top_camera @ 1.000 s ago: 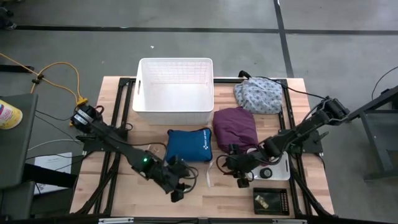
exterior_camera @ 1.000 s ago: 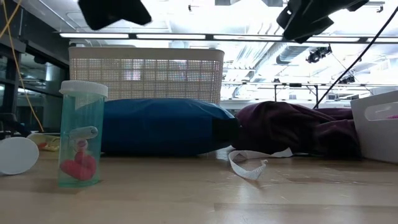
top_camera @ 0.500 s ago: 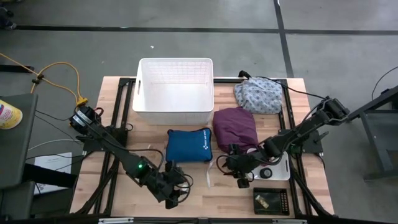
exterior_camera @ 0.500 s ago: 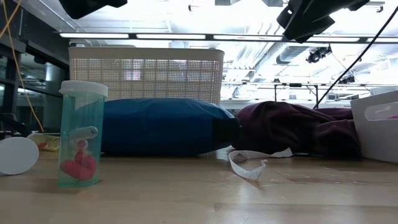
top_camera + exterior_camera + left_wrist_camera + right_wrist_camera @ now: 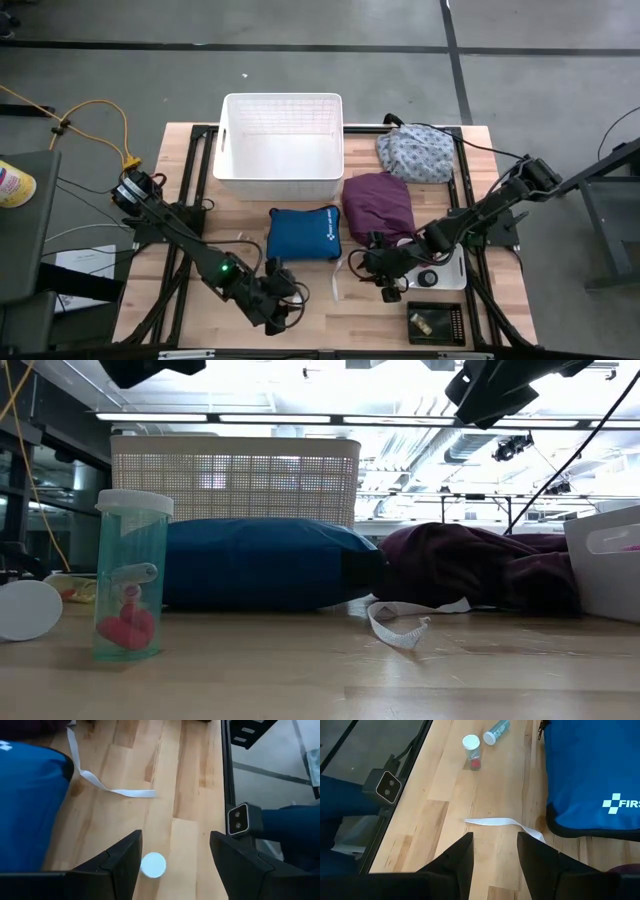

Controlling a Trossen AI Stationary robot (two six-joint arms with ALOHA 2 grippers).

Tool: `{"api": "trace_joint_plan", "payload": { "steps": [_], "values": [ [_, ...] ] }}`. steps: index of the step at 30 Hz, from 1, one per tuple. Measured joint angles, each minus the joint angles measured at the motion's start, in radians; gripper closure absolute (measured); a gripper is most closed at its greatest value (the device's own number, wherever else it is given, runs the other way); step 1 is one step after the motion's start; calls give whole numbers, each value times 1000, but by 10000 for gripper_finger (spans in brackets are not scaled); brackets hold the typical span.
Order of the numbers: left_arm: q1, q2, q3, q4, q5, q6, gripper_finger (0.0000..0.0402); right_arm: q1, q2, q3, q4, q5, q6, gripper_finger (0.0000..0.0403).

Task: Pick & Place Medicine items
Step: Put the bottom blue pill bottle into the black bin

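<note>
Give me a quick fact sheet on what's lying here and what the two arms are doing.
Left end effector: open, hovering over a white round cap
Right end effector: open, empty, beside the blue pouch
Green vial: upright, capped, something pink inside
Second vial: lying on its side nearby
White basket: behind the pouch, looks empty
Purple bundle: right of the pouch
Floral bundle: right of the basket
</note>
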Motion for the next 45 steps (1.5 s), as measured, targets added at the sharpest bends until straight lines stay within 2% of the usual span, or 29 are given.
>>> {"api": "trace_joint_plan", "payload": {
  "steps": [7,13,26,29,35,38,45],
  "values": [
    [-44,4,0,-19,-124,-2,176,0,0,0,2,0,0,264],
    [-118,26,-1,-28,-285,-66,176,0,-1,0,5,0,0,264],
    [-161,178,-2,-59,-346,-205,176,0,-1,0,10,0,0,264],
    [-175,199,-2,-103,-393,-273,176,0,-1,0,10,0,0,264],
    [-197,230,-21,-122,-409,-344,176,0,-1,0,15,0,0,264],
    [-206,240,-35,-115,-418,-338,176,0,-1,0,17,0,0,264],
    [-210,248,-115,31,-424,-272,176,0,-1,0,30,0,0,264]
  ]
}}
